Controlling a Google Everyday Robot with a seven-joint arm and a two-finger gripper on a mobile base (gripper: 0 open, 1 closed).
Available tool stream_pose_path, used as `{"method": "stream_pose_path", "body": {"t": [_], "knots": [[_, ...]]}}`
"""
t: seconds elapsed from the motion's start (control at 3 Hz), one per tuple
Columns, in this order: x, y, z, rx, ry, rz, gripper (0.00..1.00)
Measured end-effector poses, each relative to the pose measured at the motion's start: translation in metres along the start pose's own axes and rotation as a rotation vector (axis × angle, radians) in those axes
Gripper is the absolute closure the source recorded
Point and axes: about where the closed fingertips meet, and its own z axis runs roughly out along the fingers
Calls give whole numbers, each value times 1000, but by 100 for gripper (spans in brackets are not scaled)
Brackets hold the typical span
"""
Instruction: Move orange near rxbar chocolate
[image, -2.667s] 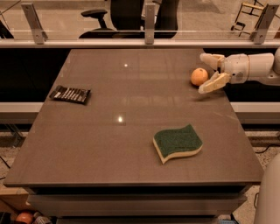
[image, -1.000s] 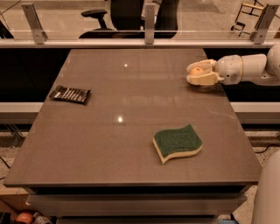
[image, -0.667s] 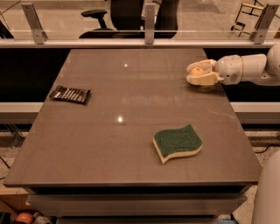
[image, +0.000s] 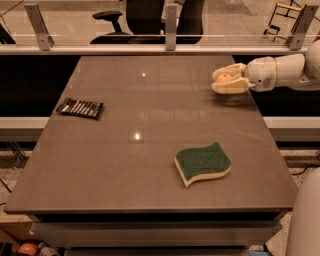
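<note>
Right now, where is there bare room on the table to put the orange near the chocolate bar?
The gripper, at the far right of the table, holds the orange in shut fingers. Bare top runs from the rxbar chocolate rightward across the middle, also before and behind it. Only the sponge crowds the near right.

Looks like an office or lab workspace: swivel office chairs (image: 145, 15) behind a glass barrier (image: 65, 30) on metal posts (image: 39, 22), beyond a plain grey table (image: 150, 110). At the table's far right edge, gripper (image: 220, 81) clasping the orange (image: 223, 77).
</note>
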Motion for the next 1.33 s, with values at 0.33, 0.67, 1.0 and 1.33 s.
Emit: {"method": "stream_pose_path", "body": {"t": [0.33, 0.67, 1.0, 1.33], "knots": [[-12, 1, 2, -5, 16, -1, 100], [-26, 3, 8, -20, 19, -8, 100], [-43, 8, 16, -43, 14, -23, 100], [-64, 15, 29, -51, 45, -43, 100]]}}
